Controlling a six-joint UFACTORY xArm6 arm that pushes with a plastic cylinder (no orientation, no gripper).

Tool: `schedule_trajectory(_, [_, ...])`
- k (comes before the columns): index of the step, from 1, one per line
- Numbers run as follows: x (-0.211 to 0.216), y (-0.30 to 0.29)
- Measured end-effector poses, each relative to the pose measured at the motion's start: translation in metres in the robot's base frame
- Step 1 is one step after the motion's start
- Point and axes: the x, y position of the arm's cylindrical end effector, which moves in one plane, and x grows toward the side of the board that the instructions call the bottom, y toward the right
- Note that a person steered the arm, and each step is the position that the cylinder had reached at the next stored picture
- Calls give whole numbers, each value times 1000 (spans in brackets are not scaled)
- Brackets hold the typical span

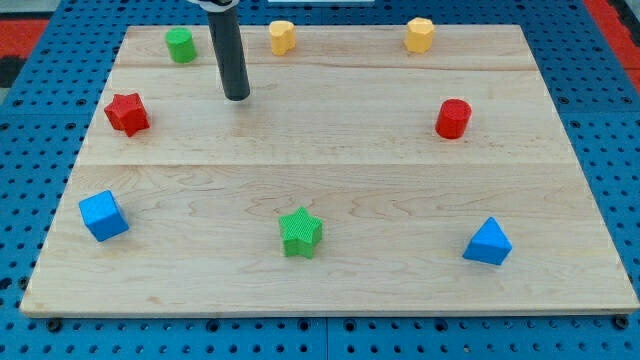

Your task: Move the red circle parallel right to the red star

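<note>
The red circle (453, 118) is a short red cylinder standing at the right of the wooden board (330, 160). The red star (127, 113) lies at the left of the board, at about the same height in the view as the red circle. My tip (237, 97) is the lower end of a dark rod in the upper left part of the board. It is to the right of the red star with a gap between them, and far to the left of the red circle. It touches no block.
A green cylinder (181, 45) sits at the top left. A yellow block (283, 37) and another yellow block (420, 34) are along the top edge. A blue cube (104, 216), a green star (300, 232) and a blue triangular block (488, 243) lie along the bottom.
</note>
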Motion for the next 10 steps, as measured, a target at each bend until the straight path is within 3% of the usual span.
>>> schedule_trajectory(10, [-19,-2])
